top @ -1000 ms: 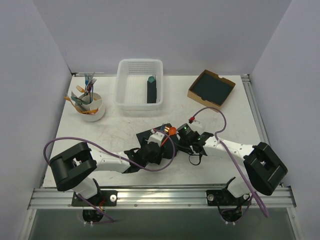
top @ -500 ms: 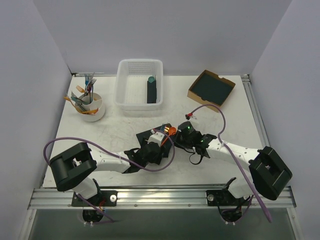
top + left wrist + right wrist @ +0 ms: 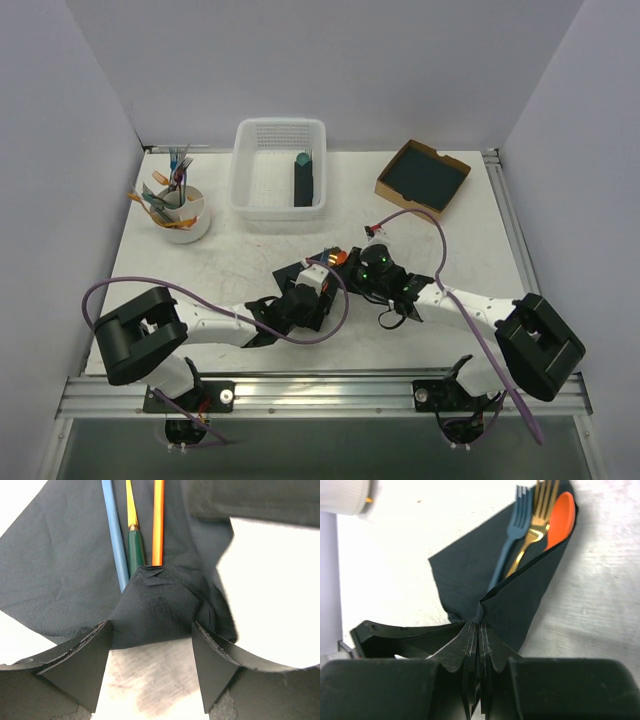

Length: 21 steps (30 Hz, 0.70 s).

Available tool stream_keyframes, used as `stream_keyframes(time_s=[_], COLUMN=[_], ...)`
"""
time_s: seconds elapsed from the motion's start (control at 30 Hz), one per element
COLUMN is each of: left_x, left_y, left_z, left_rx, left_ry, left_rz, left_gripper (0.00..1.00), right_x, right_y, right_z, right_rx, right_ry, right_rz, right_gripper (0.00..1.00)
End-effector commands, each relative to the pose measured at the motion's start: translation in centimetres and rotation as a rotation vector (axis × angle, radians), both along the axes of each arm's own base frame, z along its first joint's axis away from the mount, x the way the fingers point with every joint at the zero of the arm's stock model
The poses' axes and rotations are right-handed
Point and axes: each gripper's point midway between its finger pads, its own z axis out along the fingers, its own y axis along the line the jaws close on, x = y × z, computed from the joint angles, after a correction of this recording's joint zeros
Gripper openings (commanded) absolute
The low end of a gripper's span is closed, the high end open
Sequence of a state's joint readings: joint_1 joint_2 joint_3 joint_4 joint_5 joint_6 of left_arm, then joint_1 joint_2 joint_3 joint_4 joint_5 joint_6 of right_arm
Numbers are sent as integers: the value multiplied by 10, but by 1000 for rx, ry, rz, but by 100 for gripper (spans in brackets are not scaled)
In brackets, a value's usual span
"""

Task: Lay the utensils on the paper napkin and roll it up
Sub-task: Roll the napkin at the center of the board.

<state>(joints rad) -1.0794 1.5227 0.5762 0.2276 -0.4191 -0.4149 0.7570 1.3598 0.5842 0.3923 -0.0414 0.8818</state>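
Dark paper is pinched flat between the closed fingers of the right end effector [image 3: 478,630], which has the paper napkin [image 3: 520,600] by one lifted flap. The left end effector [image 3: 152,640] gapes wide, holding nothing, straddling the corner folded over the handles. Beyond lie the utensils [image 3: 535,530] mid-worktop [image 3: 605,595]: blue fork [image 3: 512,525], gold fork [image 3: 542,505], orange spoon [image 3: 560,515]. Carry the flap across low and taut, lest they slide.

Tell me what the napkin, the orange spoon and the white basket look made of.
Napkin: thin paper, matte near-black, with fine dimpled texture and soft creases. Orange spoon: probably plastic, smooth with a slight sheen and uniform colour. White basket: likely moulded plastic, its walls a regular mesh of small holes.
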Motion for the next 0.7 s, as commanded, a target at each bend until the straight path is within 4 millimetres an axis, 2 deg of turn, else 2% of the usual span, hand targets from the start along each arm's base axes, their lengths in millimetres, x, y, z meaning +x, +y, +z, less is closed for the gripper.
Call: stream_keyframes(time_s=[0.0,0.67], left_x=[-7,-16], left_y=[-6,-11], left_z=[9,6], left_rx=[-59,-91], left_ry=[7,45], left_rz=[-24,-70], left_gripper=[73,73], right_x=[10,22], right_y=[12,40], right_z=[16,8], right_rx=[59,104], right_ry=[-73,-96], right_rz=[35,128], right_gripper=[0,0])
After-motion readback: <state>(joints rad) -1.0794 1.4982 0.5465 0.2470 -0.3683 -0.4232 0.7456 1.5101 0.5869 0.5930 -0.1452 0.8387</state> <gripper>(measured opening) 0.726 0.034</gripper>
